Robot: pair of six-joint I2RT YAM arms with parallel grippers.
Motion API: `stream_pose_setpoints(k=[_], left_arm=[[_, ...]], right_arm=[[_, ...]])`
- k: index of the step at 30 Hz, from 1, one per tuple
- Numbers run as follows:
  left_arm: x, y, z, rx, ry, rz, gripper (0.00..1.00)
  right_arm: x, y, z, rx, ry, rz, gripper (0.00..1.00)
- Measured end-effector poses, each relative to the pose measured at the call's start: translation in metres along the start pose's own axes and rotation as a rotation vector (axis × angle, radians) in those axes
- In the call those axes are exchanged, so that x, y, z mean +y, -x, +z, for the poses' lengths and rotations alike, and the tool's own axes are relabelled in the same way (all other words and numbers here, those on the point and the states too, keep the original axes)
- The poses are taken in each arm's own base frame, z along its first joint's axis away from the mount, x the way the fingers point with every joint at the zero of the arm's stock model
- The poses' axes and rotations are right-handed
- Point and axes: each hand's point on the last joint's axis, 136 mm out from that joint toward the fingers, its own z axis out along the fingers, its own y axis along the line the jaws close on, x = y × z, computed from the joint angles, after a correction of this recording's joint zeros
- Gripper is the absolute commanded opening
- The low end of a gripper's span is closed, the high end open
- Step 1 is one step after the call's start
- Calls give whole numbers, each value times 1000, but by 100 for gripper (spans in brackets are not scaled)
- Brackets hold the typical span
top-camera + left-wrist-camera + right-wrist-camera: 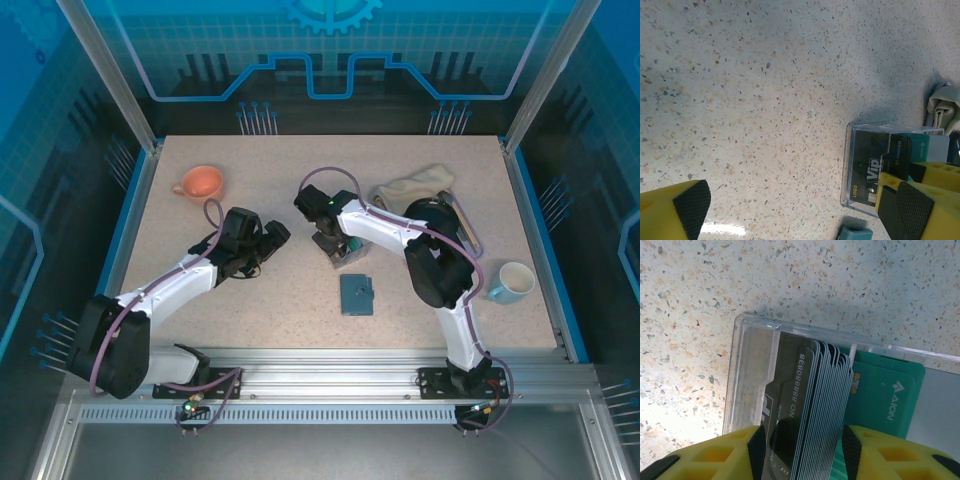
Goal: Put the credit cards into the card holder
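Right jaws flanking credit cards, lengthwise toward camera

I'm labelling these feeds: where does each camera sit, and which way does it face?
Top external: above and behind the bases, looking down on the table; left arm, left gripper, right arm, right gripper show.
Left wrist: on the left arm, facing the table; its fingers show.
Right wrist: on the right arm, facing into the clear box of credit cards; its fingers straddle them.
Shared: both wrist views show that box.
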Motion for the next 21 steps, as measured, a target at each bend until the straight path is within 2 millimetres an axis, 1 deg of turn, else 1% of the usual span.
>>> stream_pose_setpoints(k=[8, 14, 19, 21], left_arm=[[0, 0, 0, 0, 0, 0, 99], [0, 0, 0, 0, 0, 0, 99], [0, 0, 0, 0, 0, 0, 99], [0, 0, 0, 0, 0, 0, 99]], right_arm=[[-7, 1, -1, -11, -39, 3, 44], [-13, 2, -7, -27, -62, 8, 39], [-14, 1, -6, -25, -68, 5, 30], [-14, 1, -6, -24, -69, 7, 28]])
